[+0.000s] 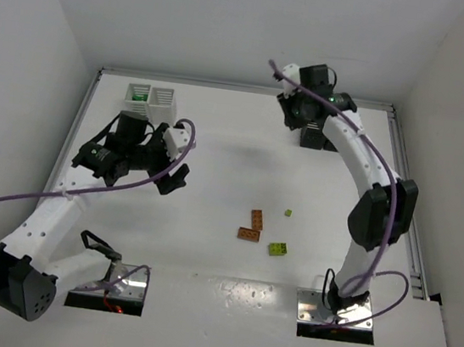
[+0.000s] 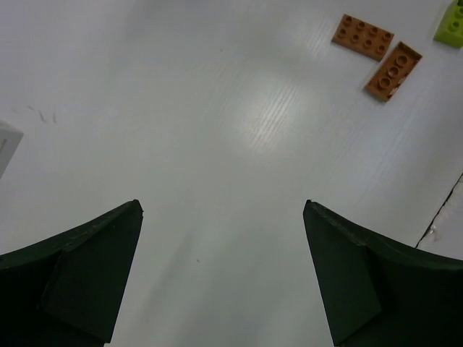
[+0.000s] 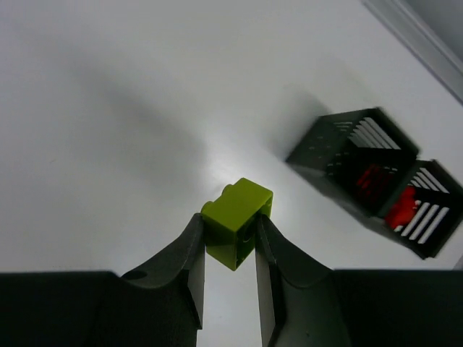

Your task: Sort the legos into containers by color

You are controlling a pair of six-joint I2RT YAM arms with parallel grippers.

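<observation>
Beginning with the white bench (image 1: 217, 154), walled at the far edge and at both sides. Near its far left corner, a pair of white bins (image 1: 163, 101), with something green inside one. Near the far right corner, a pair of black bins (image 3: 325, 155), with red pieces (image 3: 372, 181) inside, blurred. Set so far apart probably to give each arm its own pair.

Above the bench just beside the black pair, the right end effector (image 3: 230, 220), clamped on a lime brick (image 3: 239, 206) by two opposite sides and held clear of the bench, probably for carrying. Cannot tell which bin is meant for lime.

Near the white pair, the left end effector (image 2: 222, 206), spread wide with nothing between the fingers, looking toward the loose pieces.

Toward the middle of the near edge, not yet sorted: two orange-brown bricks (image 1: 248, 234) just beside each other, one lime block (image 1: 278, 249), and well apart from it one tiny lime piece (image 1: 287, 212).
</observation>
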